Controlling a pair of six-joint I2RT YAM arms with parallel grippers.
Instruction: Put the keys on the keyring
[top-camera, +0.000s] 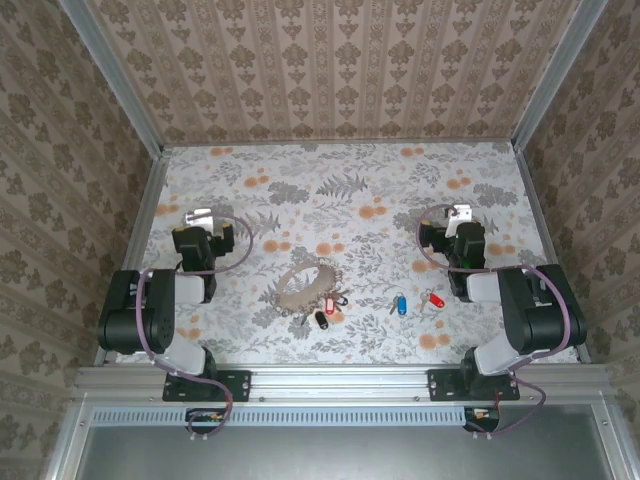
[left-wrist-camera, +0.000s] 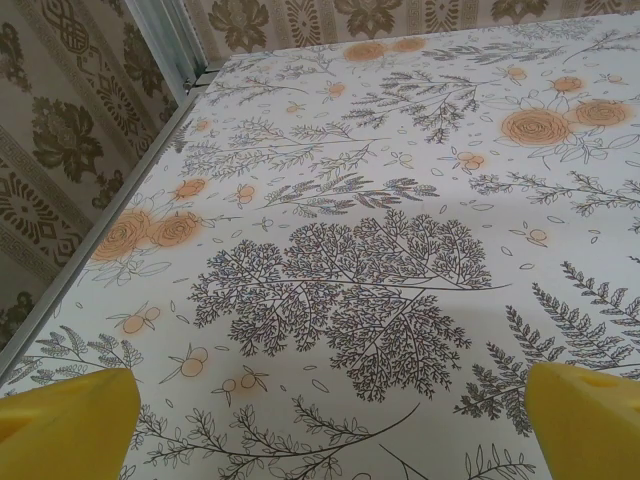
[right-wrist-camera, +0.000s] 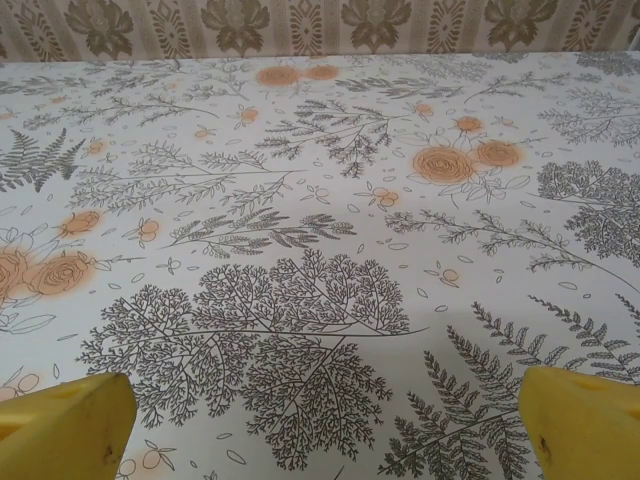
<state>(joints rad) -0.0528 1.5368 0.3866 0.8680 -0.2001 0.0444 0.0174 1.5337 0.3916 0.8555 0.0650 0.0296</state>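
The keyring, a tan hoop, lies on the flowered table near the front middle. Small keys lie beside it: a black-headed one and a dark red one just right of the hoop, a blue one and a red one further right. My left gripper hovers at the left, well away from the hoop, and is open. My right gripper hovers at the right, behind the red key, also open. Both wrist views show yellow fingertips far apart over bare tablecloth.
Patterned walls with metal frame posts close in the table on the left, right and back. A metal rail runs along the near edge by the arm bases. Bare tablecloth stretches behind the keyring.
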